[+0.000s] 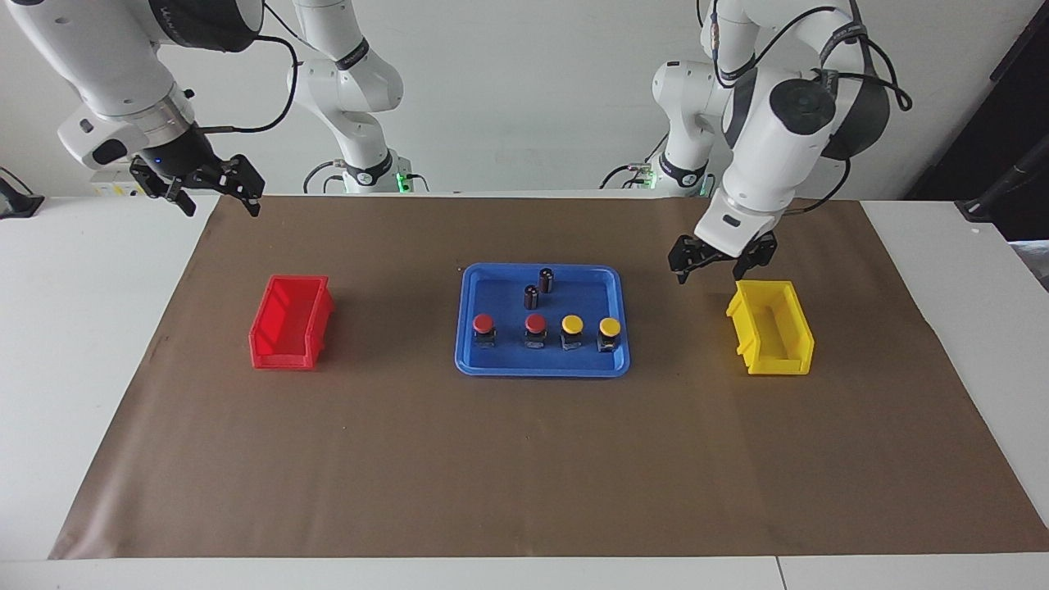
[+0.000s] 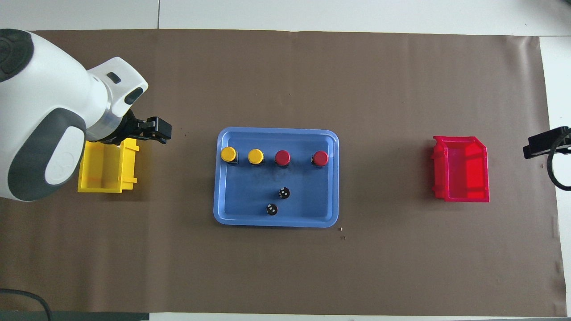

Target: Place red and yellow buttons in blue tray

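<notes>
The blue tray (image 1: 492, 283) lies mid-table; it also shows in the overhead view (image 2: 241, 196). In it, two red buttons (image 1: 483, 324) (image 1: 535, 324) and two yellow buttons (image 1: 572, 326) (image 1: 609, 328) stand in a row along the side farther from the robots. The row also shows in the overhead view: yellow, yellow, red (image 2: 320, 158) (image 2: 282, 157), red from left to right. My left gripper (image 1: 721, 262) (image 2: 154, 129) hangs open and empty over the mat by the yellow bin's tray-side edge. My right gripper (image 1: 211, 192) (image 2: 546, 142) waits open and empty, raised over the mat's edge at the right arm's end.
Two small dark cylinders (image 1: 546, 279) (image 1: 531, 296) stand in the tray, nearer to the robots than the buttons. A red bin (image 1: 291, 321) (image 2: 461, 169) sits toward the right arm's end. A yellow bin (image 1: 770, 328) (image 2: 107, 171) sits toward the left arm's end. A brown mat covers the table.
</notes>
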